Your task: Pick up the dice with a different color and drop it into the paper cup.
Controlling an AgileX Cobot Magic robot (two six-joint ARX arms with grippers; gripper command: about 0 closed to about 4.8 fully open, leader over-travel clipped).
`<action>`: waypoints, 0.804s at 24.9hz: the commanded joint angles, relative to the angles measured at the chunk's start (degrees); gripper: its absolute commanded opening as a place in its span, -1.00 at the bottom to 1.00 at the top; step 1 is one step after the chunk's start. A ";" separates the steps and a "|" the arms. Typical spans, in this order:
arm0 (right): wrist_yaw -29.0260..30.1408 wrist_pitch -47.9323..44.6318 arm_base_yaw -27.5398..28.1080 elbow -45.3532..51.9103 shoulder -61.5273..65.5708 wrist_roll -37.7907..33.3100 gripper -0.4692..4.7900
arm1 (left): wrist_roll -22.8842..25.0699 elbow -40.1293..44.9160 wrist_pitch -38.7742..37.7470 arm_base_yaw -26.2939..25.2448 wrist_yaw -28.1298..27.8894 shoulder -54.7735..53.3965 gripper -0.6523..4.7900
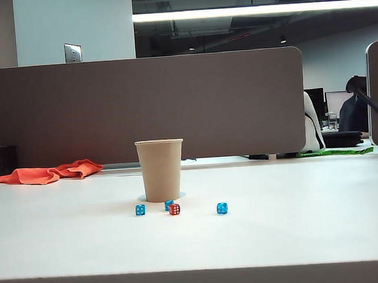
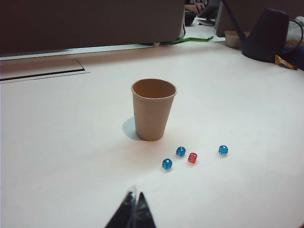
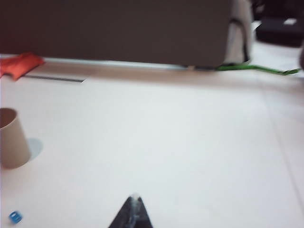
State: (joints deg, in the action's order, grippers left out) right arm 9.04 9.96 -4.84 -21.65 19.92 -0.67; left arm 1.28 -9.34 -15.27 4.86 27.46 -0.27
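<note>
Red die (image 2: 192,157), untouched on white table (image 2: 71,156) near paper cup (image 2: 153,109) among blue dice (image 2: 181,151), ahead of left claw (image 2: 134,202), tips pressed together; right claw (image 3: 134,202) likewise closed, farther off; approach stage; next move needs opening and descending over die.

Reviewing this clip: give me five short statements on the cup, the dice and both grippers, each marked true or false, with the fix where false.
1. The paper cup stands upright on the table. True.
2. The red die already lies inside the cup. False: it sits on the table in front of the cup, beside a blue die.
3. Three blue dice are on the table. True: the other two are at and.
4. The left gripper holds the red die. False: its fingers are together, empty, away from the dice.
5. The right gripper hovers directly over the cup. False: it is shut, off to the side.
</note>
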 commanded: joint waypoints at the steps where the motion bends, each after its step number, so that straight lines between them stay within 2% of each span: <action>1: -1.03 -0.81 -4.22 -3.61 6.99 1.92 -0.83 | 0.35 -0.35 0.90 3.28 -4.48 -0.02 -0.78; 3: -3.93 -0.74 -8.09 -6.19 12.37 2.03 -0.83 | 0.81 -0.35 1.03 5.75 -6.58 -0.02 -0.78; 4: -7.41 -1.16 -12.09 -8.52 17.14 2.03 -0.83 | 2.03 -0.35 1.18 7.96 -8.11 -0.02 -0.78; 7: -13.81 -2.89 -19.19 -11.91 24.28 2.03 -0.83 | 3.13 -0.35 1.18 11.56 -10.95 -0.02 -0.78; 9: -16.20 -4.96 -22.69 -13.62 28.41 2.03 -0.83 | 3.50 -0.35 1.20 13.18 -12.83 -0.02 -0.78; 15: -23.58 -8.94 -32.46 -19.23 42.34 1.18 -0.83 | 6.97 -0.33 1.18 14.53 -13.99 -0.02 -0.78; 20: -24.35 -10.75 -36.17 -24.46 53.35 -4.72 -0.83 | 9.18 -0.33 1.18 14.53 -14.80 -0.02 -0.78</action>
State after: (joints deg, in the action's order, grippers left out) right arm -15.00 0.56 -40.53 -44.69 71.88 -3.46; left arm 8.54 -9.34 -14.83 19.33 13.02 -0.23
